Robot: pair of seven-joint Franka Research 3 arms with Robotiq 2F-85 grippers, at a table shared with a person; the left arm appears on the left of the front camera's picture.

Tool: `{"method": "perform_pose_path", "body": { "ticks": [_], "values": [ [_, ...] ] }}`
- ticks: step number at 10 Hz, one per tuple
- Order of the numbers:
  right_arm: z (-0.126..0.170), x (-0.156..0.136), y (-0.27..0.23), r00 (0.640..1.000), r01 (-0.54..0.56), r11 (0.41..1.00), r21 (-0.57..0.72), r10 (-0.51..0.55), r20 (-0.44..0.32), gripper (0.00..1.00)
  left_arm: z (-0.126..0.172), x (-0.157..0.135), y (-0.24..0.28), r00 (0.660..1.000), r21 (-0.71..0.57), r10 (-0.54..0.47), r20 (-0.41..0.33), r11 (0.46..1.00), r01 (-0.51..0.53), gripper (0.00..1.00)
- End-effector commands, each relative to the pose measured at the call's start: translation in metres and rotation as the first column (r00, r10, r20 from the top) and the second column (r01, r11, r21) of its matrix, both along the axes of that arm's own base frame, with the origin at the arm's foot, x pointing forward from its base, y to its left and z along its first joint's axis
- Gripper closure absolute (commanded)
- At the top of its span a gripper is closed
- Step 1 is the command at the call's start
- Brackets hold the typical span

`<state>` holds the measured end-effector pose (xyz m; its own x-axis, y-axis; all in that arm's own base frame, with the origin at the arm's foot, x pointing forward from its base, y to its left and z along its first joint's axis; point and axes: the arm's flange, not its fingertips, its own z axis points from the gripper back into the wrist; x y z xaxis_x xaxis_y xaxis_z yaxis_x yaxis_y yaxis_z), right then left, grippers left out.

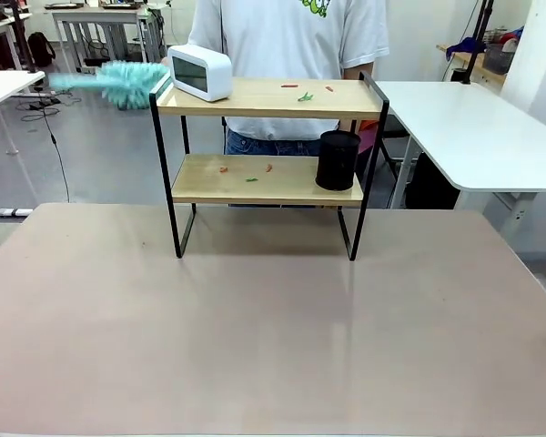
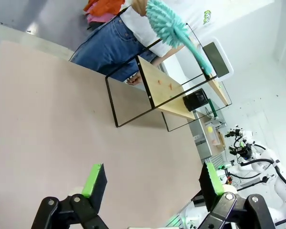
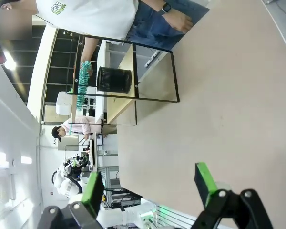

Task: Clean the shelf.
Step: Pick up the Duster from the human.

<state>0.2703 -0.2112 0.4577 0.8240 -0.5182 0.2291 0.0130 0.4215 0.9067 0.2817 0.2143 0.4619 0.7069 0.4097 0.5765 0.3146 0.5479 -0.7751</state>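
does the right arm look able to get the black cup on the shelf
Likely yes: the cup stands at the right end of the shelf's lower board, bare table before it, right tool open; the frame leg beside it is close.

The left end effector (image 2: 153,183) and the right end effector (image 3: 148,187) are built from black links (image 2: 86,212) joined by silver pivot screws (image 2: 48,202); green pads (image 2: 94,177) are fitted at the tips. The person (image 1: 291,50) is dressed in a white short-sleeved T-shirt (image 1: 255,36) with a green print (image 1: 316,7), blue jeans (image 1: 255,144) and a dark wristwatch (image 3: 166,7).
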Motion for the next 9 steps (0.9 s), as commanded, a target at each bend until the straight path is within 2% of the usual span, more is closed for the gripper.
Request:
{"method": "perform_pose_path", "body": {
  "ticks": [1, 2, 3, 5, 6, 8, 9],
  "values": [
    [-0.001, 0.002, 0.0, 0.999, -0.004, 1.0, 0.0, 0.004, 0.038, 0.0, 0.002, 0.003, 0.0, 1.0, 0.004, -0.006, 0.03, 1.0, 0.006, 0.0],
    [-0.001, 0.002, 0.0, 0.999, -0.004, 1.0, 0.0, 0.004, 0.038, 0.0, 0.0, 0.0, 0.0, 1.0, 0.0, 0.0, 0.0, 1.0, 0.0, 0.0],
    [-0.001, 0.002, 0.0, 0.999, -0.004, 1.0, 0.0, 0.004, 0.038, 0.0, 0.011, 0.022, 0.001, 0.996, -0.012, -0.025, -0.085, 1.0, 0.024, 0.0],
    [-0.001, 0.002, 0.0, 0.999, -0.004, 1.0, 0.0, 0.004, 0.038, 0.0, 0.052, 0.084, 0.004, 0.985, -0.163, -0.036, -0.17, 0.987, 0.008, 0.0],
    [-0.001, 0.002, 0.0, 0.999, -0.004, 1.0, 0.0, 0.004, 0.038, 0.0, 0.071, 0.127, 0.006, 0.967, -0.242, -0.06, -0.249, 0.97, -0.002, 0.0],
    [-0.001, 0.002, 0.0, 0.999, -0.004, 1.0, 0.0, 0.004, 0.038, 0.0, 0.077, 0.192, -0.004, 0.926, -0.277, -0.147, -0.347, 0.96, 0.049, 0.0],
    [-0.001, 0.002, 0.0, 0.999, -0.004, 1.0, 0.0, 0.004, 0.038, 0.0, 0.076, 0.216, -0.017, 0.917, -0.279, -0.152, -0.368, 0.959, 0.047, 0.0]
  ]
}}
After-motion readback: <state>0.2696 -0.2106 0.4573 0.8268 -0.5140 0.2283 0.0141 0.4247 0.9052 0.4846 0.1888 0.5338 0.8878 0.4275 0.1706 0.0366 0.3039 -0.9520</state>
